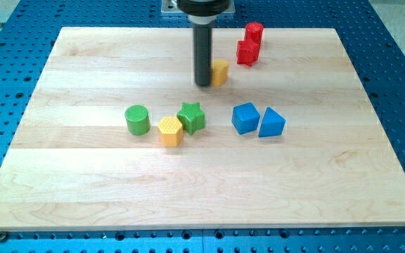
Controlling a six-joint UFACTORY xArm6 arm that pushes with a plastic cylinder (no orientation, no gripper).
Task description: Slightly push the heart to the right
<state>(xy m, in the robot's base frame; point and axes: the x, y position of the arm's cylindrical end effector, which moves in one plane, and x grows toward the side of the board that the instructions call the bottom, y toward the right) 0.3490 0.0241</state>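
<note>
The yellow heart [220, 72] lies near the view's top centre of the wooden board [83, 183], partly hidden behind the rod. My tip [203, 83] stands right against the heart's left side. Lower down lie a green cylinder [138, 119], a yellow hexagon [170, 131] and a green star [191, 117], the hexagon and star touching.
A blue cube [245, 118] and a blue triangular block [271, 123] sit side by side right of centre. Two red blocks [249, 50] [254, 31] stand close together at the top right, just right of the heart. A blue perforated table [399, 63] surrounds the board.
</note>
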